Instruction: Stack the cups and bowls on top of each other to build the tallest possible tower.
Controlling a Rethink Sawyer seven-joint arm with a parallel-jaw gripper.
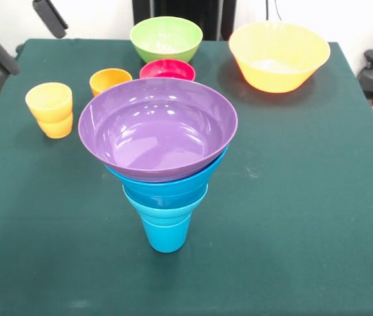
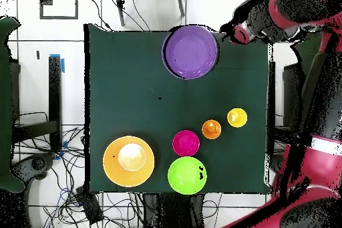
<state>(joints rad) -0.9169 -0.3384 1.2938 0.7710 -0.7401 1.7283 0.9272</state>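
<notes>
Three cups stand on the table: one yellow cup, one orange cup and one blue cup. Four bowls show singly by colour: one purple bowl, one green bowl, one red bowl and one yellow-orange bowl. At least two blue bowls show, a lighter blue bowl and a darker blue bowl, though whether another is nested between them cannot be told, and there is one tower.
</notes>
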